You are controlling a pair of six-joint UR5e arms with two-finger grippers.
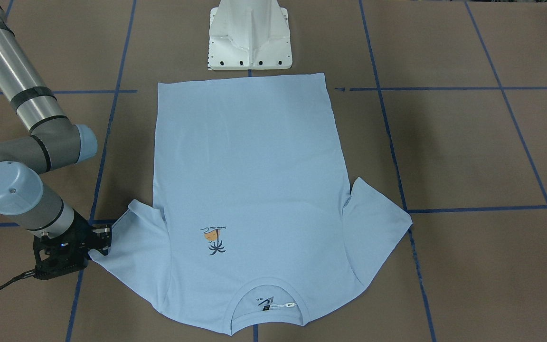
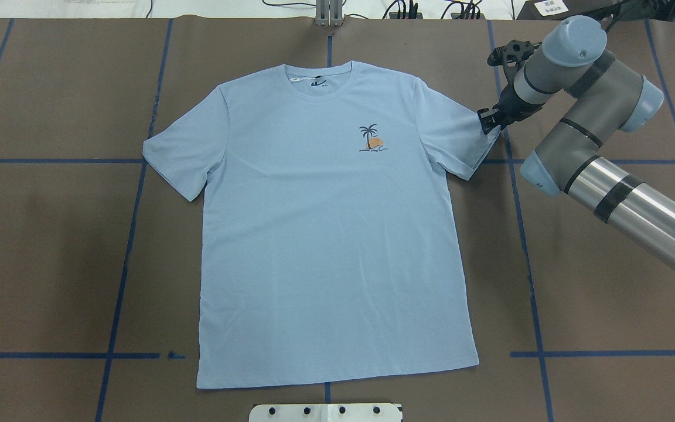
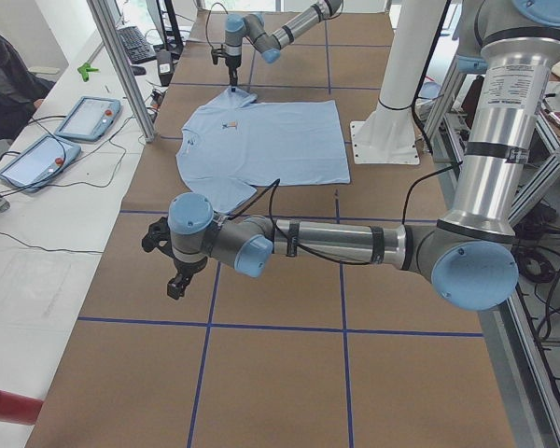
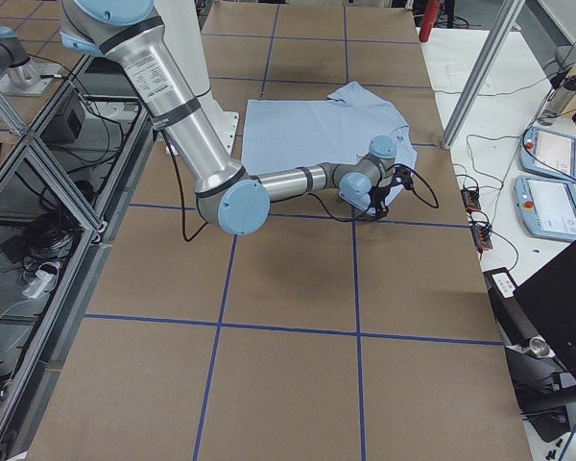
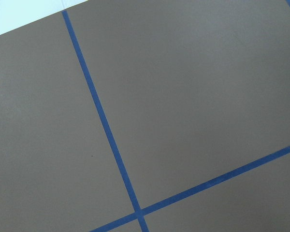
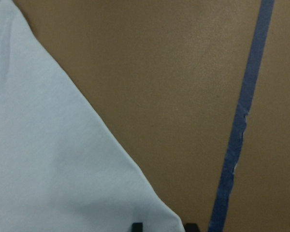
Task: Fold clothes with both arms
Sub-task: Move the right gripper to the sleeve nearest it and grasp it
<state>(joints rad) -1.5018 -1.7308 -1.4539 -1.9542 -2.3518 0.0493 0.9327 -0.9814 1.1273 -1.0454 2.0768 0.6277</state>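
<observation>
While the thin light blue T-shirt lies flat on the brown table, collar at twelve o'clock, right fingers straddle its two-o'clock sleeve tip, unclosed; better to reach deeper before closing; left fingers: cannot tell.

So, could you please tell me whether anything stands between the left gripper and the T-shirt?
Nothing visible does. The left gripper hangs over the brown table short of the T-shirt, and only flat blue tape lines mark the bare surface between them. The right gripper is at the opposite sleeve.
</observation>
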